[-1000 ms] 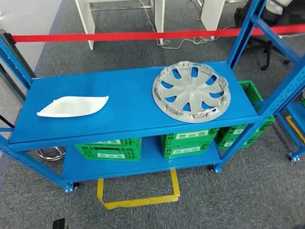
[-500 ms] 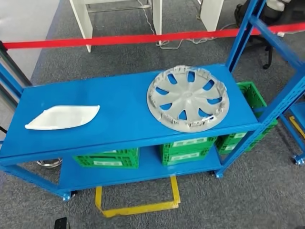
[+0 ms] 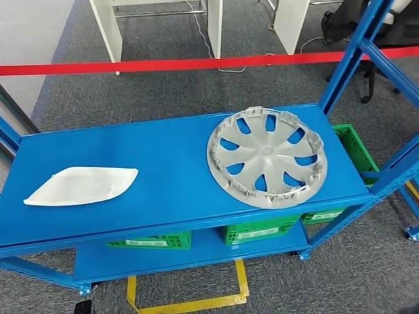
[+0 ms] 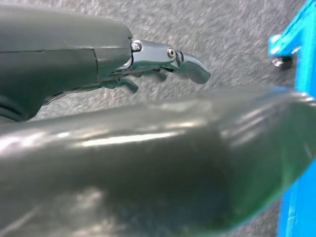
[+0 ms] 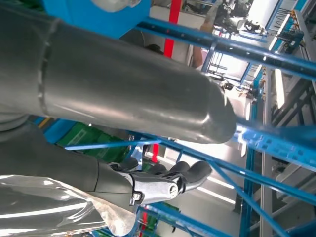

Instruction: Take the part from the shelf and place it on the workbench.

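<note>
On the shelf's [image 3: 173, 150] top deck, right: hubcap [image 3: 266, 157], likely light, stiff, brittle-tabbed plastic, best gripped at the rim; white part [image 3: 81, 185] far left; left hand [image 4: 160, 54] and right hand [image 5: 164, 185] empty, fingers extended.

A red barrier tape [image 3: 198, 64] is stretched across the grey carpet [image 3: 163, 95] behind the rack. Green crates [image 3: 255, 230] are stored on the lower level, one more [image 3: 355, 147] at the right end. Yellow floor marking [image 3: 198, 302] is seen in front. White furniture legs [image 3: 106, 29] are visible beyond the tape.
</note>
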